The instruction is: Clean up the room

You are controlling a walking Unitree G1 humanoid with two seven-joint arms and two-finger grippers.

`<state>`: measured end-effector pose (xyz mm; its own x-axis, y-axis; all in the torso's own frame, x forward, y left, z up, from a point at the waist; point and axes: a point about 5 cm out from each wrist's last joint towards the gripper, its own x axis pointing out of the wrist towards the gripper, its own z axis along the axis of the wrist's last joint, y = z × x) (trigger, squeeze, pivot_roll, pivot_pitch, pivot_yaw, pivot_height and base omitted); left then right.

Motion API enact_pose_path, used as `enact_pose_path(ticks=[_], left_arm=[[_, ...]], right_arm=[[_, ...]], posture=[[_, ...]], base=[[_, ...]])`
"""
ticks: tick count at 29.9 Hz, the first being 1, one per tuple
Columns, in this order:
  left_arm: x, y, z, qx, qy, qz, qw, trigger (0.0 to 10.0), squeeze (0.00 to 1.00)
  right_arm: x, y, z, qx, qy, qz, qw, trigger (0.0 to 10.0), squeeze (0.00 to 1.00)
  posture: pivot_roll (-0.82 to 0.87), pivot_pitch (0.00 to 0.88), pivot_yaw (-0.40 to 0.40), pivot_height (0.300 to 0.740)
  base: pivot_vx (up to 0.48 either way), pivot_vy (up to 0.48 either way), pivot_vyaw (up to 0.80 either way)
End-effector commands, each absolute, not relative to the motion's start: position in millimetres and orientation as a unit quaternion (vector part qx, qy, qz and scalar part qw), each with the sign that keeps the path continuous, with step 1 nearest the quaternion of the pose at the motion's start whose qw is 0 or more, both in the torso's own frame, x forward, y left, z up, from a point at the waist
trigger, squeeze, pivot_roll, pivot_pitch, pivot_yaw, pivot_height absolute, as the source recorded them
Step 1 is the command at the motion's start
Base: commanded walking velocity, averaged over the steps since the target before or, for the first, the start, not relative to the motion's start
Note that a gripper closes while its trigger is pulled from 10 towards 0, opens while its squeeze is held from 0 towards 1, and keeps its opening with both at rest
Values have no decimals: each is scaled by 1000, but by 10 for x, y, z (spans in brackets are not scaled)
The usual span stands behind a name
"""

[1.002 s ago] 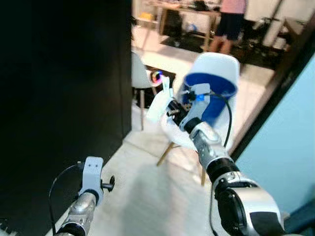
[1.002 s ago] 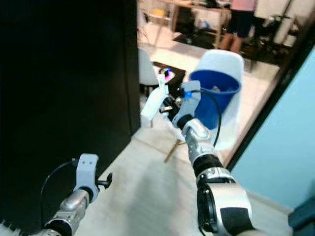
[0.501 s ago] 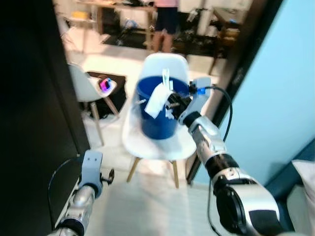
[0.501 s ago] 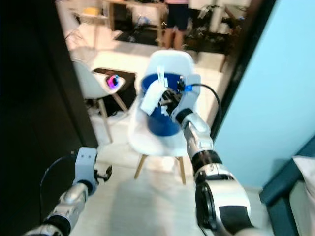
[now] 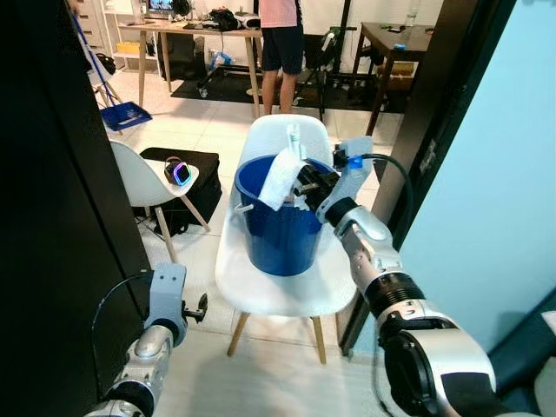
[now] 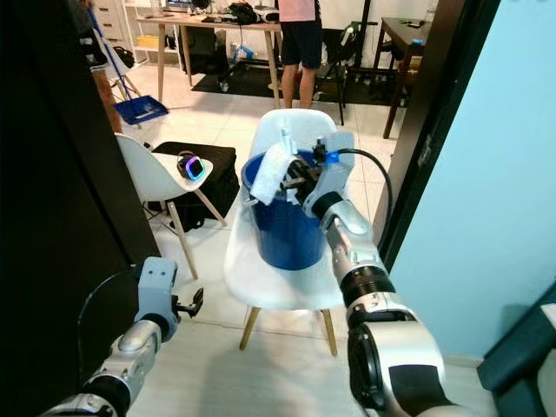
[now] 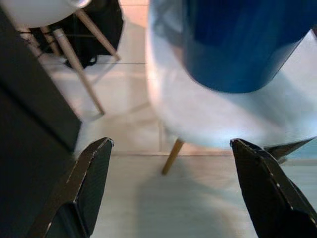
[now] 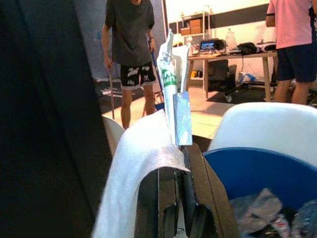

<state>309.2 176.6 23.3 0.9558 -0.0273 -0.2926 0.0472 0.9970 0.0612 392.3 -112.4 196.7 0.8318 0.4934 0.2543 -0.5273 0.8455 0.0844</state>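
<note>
Tiled floor (image 5: 200, 113) runs back to desks. Mid-frame, white trash (image 5: 282, 176) sits pinched in the right gripper (image 5: 304, 185) in front of a blue bucket (image 5: 278, 234) on a white chair (image 5: 287, 291), arm outstretched. Lower left, the left gripper (image 7: 168, 163) hangs spread wide.

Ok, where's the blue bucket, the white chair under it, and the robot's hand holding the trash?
blue bucket (image 5: 276, 248), left eye view, front wall.
white chair (image 5: 269, 295), left eye view, seat front.
right hand (image 5: 304, 185), left eye view, fingertips.

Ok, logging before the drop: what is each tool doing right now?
Left tool: open, empty.
Right tool: shut on white crumpled wrapper trash short of the blue plastic bucket.
</note>
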Motion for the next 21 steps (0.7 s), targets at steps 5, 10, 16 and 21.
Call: enact_pose_path(ticks=[5,10,16,21], left_arm=[[3068,1775,197,32,156,-16,987,10000,0],[3078,1774,207,32,155,-17,987,10000,0],[3086,1779,216,30,154,-15,988,10000,0],[3089,1777,219,28,154,-14,988,10000,0]], right_arm=[[3918,-1059,1994,76,-118,271,952,10000,0],[3923,-1061,1989,76,-113,270,953,10000,0],[3920,-1059,1968,74,-107,268,955,10000,0],[3923,-1070,1958,74,-103,262,957,10000,0]], posture=[[21,0,-62,740],[20,0,-62,740],[18,0,-61,740],[17,0,-61,740]], base=[[393,0,0],[394,0,0],[394,0,0],[395,0,0]])
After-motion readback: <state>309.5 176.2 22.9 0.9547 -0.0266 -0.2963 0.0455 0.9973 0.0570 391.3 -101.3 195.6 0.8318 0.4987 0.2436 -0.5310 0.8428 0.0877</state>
